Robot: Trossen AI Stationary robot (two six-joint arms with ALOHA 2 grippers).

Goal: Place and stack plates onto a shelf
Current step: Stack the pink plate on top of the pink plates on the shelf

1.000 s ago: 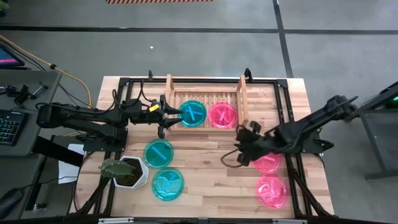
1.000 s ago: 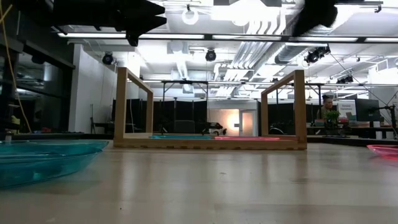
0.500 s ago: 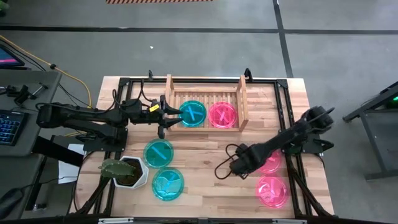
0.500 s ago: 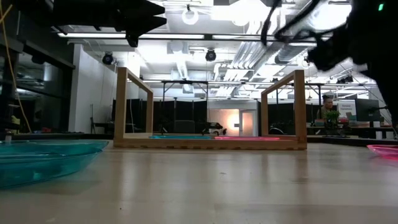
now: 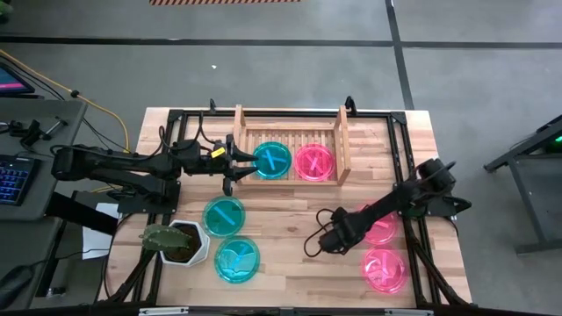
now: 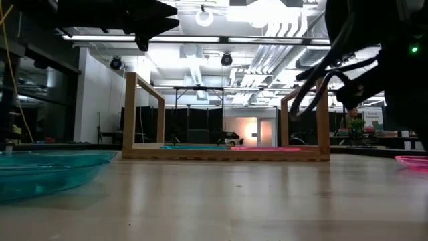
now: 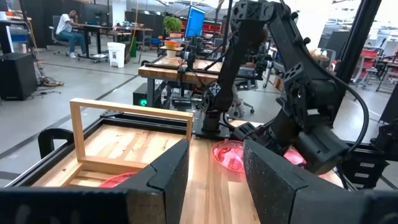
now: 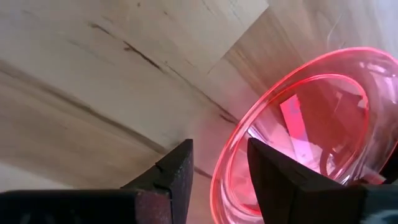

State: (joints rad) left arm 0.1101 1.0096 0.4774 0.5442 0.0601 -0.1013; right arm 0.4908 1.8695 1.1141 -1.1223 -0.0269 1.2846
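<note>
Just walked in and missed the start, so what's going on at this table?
Two arms are loading plates onto the shelf, which already holds one teal plate and one pink plate. The right pincer is low at the rim of a loose pink plate, fingers apart, nothing gripped yet. The left pincer waits open at the shelf's left end. Two teal and two pink plates lie loose on the table.

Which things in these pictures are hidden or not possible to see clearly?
- High view: the right tool and its arm cover part of a pink plate.
- Right wrist view: the picture's edge cuts that plate off.
- Low view: the plates on the shelf show only edge-on, so stacks cannot be counted.
- Left wrist view: the left tool hides most of the shelf floor.
</note>
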